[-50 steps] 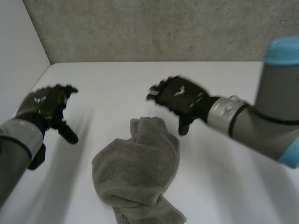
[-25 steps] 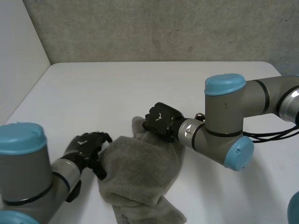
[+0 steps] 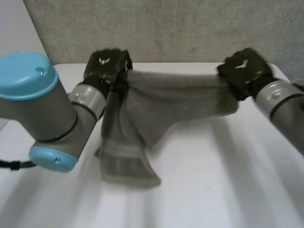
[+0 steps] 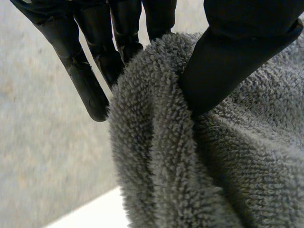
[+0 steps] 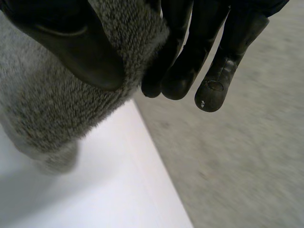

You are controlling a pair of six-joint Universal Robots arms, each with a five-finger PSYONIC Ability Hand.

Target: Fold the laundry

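— Where is the grey towel (image 3: 171, 102)?
— It is stretched in the air between both hands, above the white table (image 3: 228, 180), with one end hanging down near the tabletop.
— And the grips?
— The left hand (image 3: 105, 64) pinches one upper end between thumb and fingers. The right hand (image 3: 244, 69) clamps the opposite end the same way.

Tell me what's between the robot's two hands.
In the head view, the grey towel spans from the left hand to the right hand, each pinching an end.
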